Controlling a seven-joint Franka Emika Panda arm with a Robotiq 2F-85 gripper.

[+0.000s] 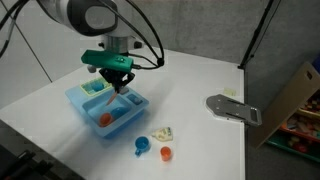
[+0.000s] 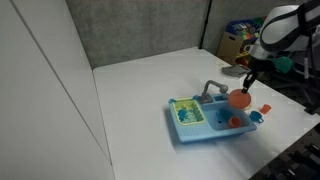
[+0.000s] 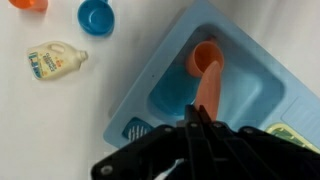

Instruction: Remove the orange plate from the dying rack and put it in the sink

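The orange plate [image 2: 239,97] hangs on edge from my gripper [image 2: 249,82], which is shut on its rim. It is held just above the basin of the light blue sink [image 2: 200,135], to the side of the grey faucet [image 2: 213,88]. The yellow-green drying rack [image 2: 186,113] fills the neighbouring compartment. In the wrist view the plate [image 3: 209,90] runs forward from my closed gripper [image 3: 197,112] over the sink [image 3: 150,75] basin. From the other side, the gripper [image 1: 121,88] holds the plate [image 1: 118,98] over the sink [image 1: 80,103], beside the rack [image 1: 97,88].
A small red-orange toy [image 1: 105,119] lies in the basin. On the white table beside the sink are a toy detergent bottle [image 1: 161,133], a blue cup [image 1: 141,146] and a tiny orange cup [image 1: 165,153]. A grey metal plate [image 1: 232,107] and a cardboard box [image 1: 300,95] sit farther off.
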